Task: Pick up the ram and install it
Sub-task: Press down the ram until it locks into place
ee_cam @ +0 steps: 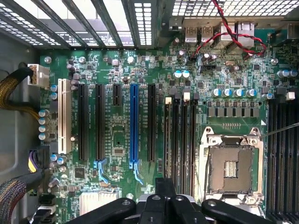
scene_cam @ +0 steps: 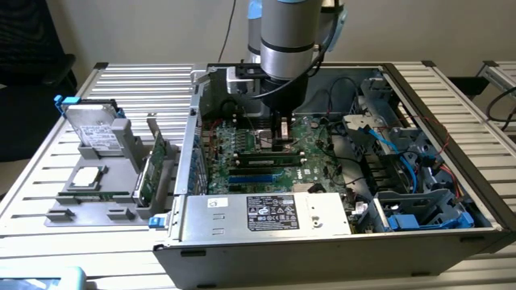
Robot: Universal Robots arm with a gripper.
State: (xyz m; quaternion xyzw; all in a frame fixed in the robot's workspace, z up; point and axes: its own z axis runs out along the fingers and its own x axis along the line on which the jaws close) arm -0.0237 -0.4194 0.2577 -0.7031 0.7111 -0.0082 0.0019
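Observation:
The ram (scene_cam: 270, 161) is a thin green stick with dark chips. It lies along a black memory slot on the motherboard (scene_cam: 241, 142), inside the open computer case (scene_cam: 322, 248). My gripper (scene_cam: 282, 140) hangs straight down over the motherboard, just above the stick's far end. In the wrist view my gripper (ee_cam: 166, 189) has its black fingers pressed together and nothing shows between them. Several black memory slots (ee_cam: 180, 140) run under it. Whether the fingertips touch the ram is hidden.
An empty CPU socket (ee_cam: 231, 168) sits beside the slots, with a blue expansion slot (ee_cam: 134, 121) further off. The power supply (scene_cam: 266, 212) fills the case front, and blue cables (scene_cam: 387, 142) lie on the exterior view's right. Outside the case, a grey holder (scene_cam: 89, 199) carries a hard drive (scene_cam: 93, 128) and a green card (scene_cam: 157, 158).

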